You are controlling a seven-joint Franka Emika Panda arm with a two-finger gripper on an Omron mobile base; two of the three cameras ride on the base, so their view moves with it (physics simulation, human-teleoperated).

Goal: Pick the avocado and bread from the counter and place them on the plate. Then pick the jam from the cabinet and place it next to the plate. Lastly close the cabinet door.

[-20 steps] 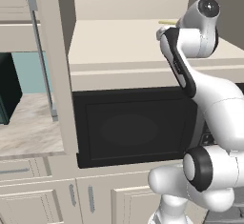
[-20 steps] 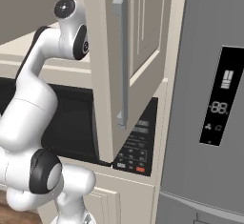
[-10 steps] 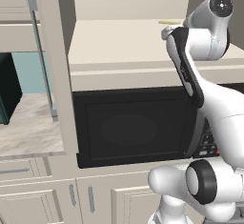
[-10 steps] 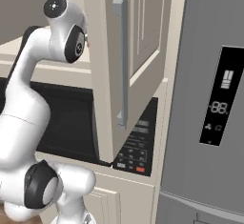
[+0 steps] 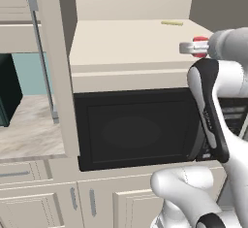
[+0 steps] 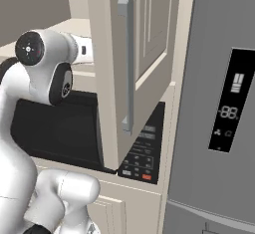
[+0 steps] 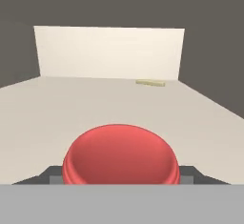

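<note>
The jam (image 7: 121,155), a squat jar with a round red top, sits between my two dark fingertips, low over the pale shelf (image 7: 95,108) of the cabinet. In the left base view the jam (image 5: 199,46) shows at the shelf's front right, with my gripper (image 5: 191,47) shut on it. The cabinet door (image 6: 144,54) with its long metal bar handle (image 6: 126,63) stands open to the right of my arm. The avocado, bread and plate are out of view.
A second open door (image 5: 58,76) stands at the shelf's left. A black microwave (image 5: 135,130) sits below the shelf, and a grey fridge (image 6: 219,103) at the right. A small yellowish strip (image 5: 172,23) lies at the shelf's back. Beige counter (image 5: 24,130) shows lower left.
The arm's upper joints have swung lower and toward the cameras. The hand with the jam has come into sight at the shelf's front right.
</note>
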